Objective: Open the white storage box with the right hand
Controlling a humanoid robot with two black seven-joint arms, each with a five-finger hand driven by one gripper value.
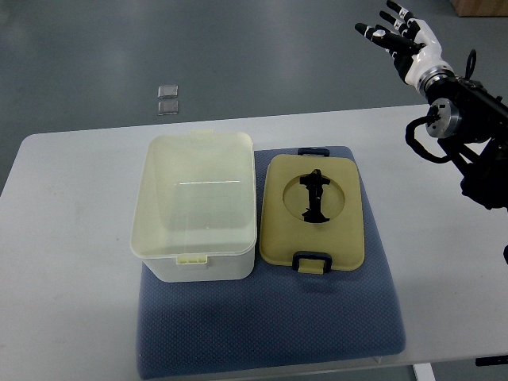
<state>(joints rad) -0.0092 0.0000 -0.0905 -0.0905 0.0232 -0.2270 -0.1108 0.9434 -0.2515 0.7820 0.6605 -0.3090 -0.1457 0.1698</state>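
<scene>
**Box open, lid lying beside it**

The right hand (401, 40) is hovering at one o'clock with fingers spread, holding nothing. The white box (194, 206) is sitting open on a blue mat (270, 333), its lid (312, 210) lying flat just at three o'clock. No writing is showing. Two small clear squares (167, 99) are lying on the floor at eleven o'clock.

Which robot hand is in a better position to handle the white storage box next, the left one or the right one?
Right. Only the right robot hand is visible, raised with fingers spread past the table's far right corner. The white storage box already stands open, its lid beside it.
</scene>
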